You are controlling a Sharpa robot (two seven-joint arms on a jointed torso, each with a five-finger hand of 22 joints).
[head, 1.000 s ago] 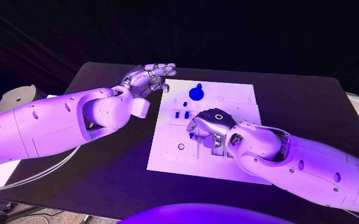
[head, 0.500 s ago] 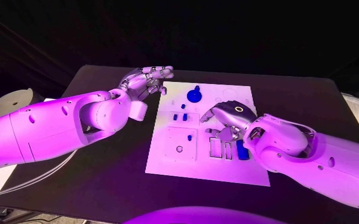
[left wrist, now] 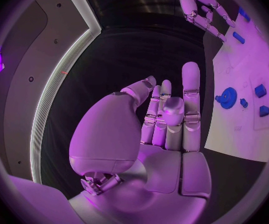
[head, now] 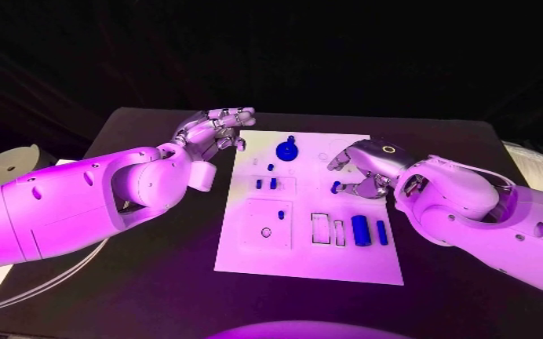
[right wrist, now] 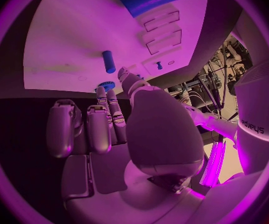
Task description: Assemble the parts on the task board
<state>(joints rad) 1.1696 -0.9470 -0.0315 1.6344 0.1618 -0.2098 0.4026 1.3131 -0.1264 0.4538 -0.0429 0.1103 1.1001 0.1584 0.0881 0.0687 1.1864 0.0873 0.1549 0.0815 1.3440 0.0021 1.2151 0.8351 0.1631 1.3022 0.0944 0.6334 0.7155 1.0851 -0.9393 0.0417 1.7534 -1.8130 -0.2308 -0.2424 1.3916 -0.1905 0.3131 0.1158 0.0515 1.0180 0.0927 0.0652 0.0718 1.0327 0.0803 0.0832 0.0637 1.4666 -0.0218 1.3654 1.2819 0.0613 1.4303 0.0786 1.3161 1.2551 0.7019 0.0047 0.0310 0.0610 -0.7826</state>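
Black table (head: pixel 136 260) is seen under the white task board (head: pixel 311 256), with blue parts (head: pixel 360 230) lying in it. Beside the board's far left corner the left hand (head: pixel 213 133) is raised, fingers straight and close together, holding nothing. Over the board's right side the right hand (head: pixel 364 168) is held; its fingers are seen curled and empty from the wrist (right wrist: pixel 103 129).
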